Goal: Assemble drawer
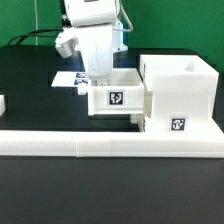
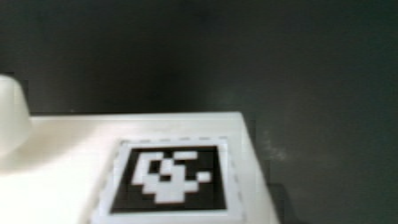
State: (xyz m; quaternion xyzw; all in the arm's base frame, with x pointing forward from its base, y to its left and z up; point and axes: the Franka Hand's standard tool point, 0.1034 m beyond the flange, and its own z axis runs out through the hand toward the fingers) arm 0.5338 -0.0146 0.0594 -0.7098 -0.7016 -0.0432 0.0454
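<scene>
Drawer box (image 1: 118,95) sits on the desk (image 1: 30,85) half-entered in the open case (image 1: 180,95) on the exterior view's right, my gripper (image 1: 100,72) over its rear, jaws hidden so I cannot tell their opening; next, I judge, a straight push home.

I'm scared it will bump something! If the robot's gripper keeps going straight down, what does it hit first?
Probably the small white open-topped drawer box with a black marker tag, directly beneath the gripper; its fingertips are hidden, so depth is uncertain.
</scene>
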